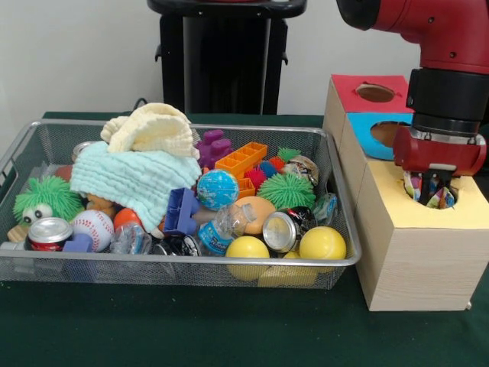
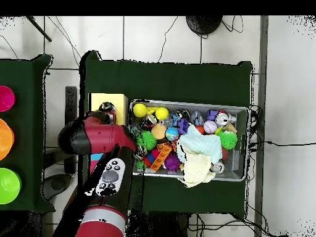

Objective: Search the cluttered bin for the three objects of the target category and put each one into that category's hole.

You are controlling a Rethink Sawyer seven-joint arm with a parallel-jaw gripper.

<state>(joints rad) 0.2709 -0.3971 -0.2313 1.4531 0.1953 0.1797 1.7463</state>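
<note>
The bin (image 1: pixel 345 264) sits on the green table (image 1: pixel 191 329), packed with toys: a mint cloth (image 1: pixel 134 180) and a cream cloth (image 1: pixel 153 130) heaped on top, two yellow balls (image 1: pixel 322 243), a baseball (image 1: pixel 93 228), a globe ball (image 1: pixel 218 189), a soda can (image 1: pixel 50 233), green spiky toys (image 1: pixel 47 199) and orange blocks (image 1: pixel 241 159). No polka-dot cloth shows anywhere on the surface of this pile in either view.

Just beside the bin stand three boxes in a row, the red box (image 1: pixel 351 95) farthest from the front camera, then the blue box (image 1: pixel 367 130), then the yellow box (image 1: pixel 412 229) nearest.

The arm (image 1: pixel 435 38) comes down over the yellow box, and the gripper (image 1: pixel 429 193) hangs right at the hole (image 1: pixel 451 200). Its fingers are close together, pinching a dotted cloth (image 1: pixel 442 199) whose printed folds dangle into the opening.

My reading is that one cloth is at the point of delivery: it is over the right hole but not yet let go. How many went in already I cannot tell, as the inside of the box is hidden. Any cloths left are likely buried under the two waffle cloths or the toys, so digging would be needed.
</note>
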